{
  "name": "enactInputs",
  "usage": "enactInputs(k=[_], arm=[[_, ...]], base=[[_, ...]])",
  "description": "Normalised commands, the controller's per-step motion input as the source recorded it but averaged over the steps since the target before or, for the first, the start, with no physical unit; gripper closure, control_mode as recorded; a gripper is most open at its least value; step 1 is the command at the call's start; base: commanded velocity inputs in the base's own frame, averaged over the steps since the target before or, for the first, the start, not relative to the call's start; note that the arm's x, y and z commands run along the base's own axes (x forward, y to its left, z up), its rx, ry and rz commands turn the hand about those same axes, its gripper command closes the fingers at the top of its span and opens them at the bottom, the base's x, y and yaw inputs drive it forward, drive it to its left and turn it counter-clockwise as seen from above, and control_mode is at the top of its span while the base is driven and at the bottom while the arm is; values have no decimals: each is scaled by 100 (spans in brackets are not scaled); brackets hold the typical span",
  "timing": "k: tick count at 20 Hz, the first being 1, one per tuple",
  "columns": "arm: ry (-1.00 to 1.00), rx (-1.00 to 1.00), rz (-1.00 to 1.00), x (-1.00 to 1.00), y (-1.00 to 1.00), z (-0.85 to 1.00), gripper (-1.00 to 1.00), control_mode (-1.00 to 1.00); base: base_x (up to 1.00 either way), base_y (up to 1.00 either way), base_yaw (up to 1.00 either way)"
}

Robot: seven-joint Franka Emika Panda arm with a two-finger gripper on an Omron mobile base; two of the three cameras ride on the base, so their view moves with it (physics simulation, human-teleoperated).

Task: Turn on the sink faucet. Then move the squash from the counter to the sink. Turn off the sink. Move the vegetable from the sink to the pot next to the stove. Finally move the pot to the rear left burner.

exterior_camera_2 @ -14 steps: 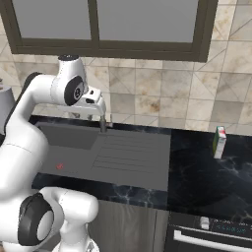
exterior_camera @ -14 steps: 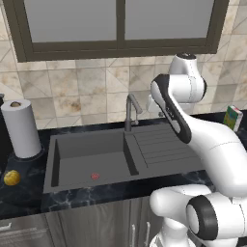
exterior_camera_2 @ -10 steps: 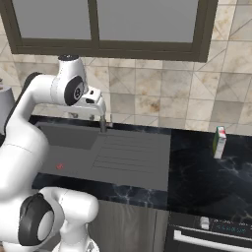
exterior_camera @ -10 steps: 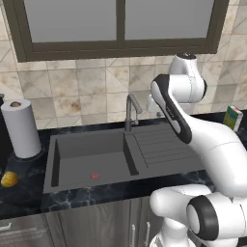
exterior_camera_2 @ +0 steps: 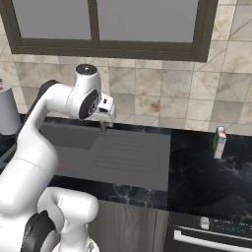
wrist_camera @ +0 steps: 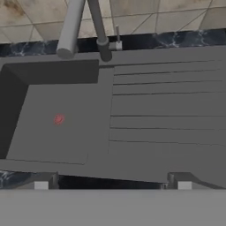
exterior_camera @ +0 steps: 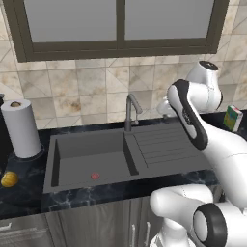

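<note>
My gripper (wrist_camera: 112,185) fingers spread, empty. Sink faucet (exterior_camera: 130,112) mid-frame, no water visible. Squash (exterior_camera: 8,179) on counter (exterior_camera: 19,198), lower left. All steps left, I judge.

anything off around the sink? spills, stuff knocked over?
Nothing stands out. Sink is dry, with no water running from the sink faucet. Paper towel roll and carton stand upright. Squash sits on the counter left of the basin.
</note>
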Motion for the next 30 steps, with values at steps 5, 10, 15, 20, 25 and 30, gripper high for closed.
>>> enactInputs(k=[5, 10, 15, 20, 25, 30], arm=[[-3, 2, 8, 0, -10, -3, -100, -100], [0, 0, 1, 1, 0, 0, -100, -100], [0, 0, 1, 0, 0, 0, -100, -100], [0, 0, 0, 0, 2, 0, -100, 100], [0, 0, 0, 0, 0, 0, -100, 100], [0, 0, 0, 0, 0, 0, -100, 100]], base=[[0, 0, 0], [0, 0, 0], [0, 0, 0], [0, 10, 0], [0, 45, -1], [0, 45, -2]])
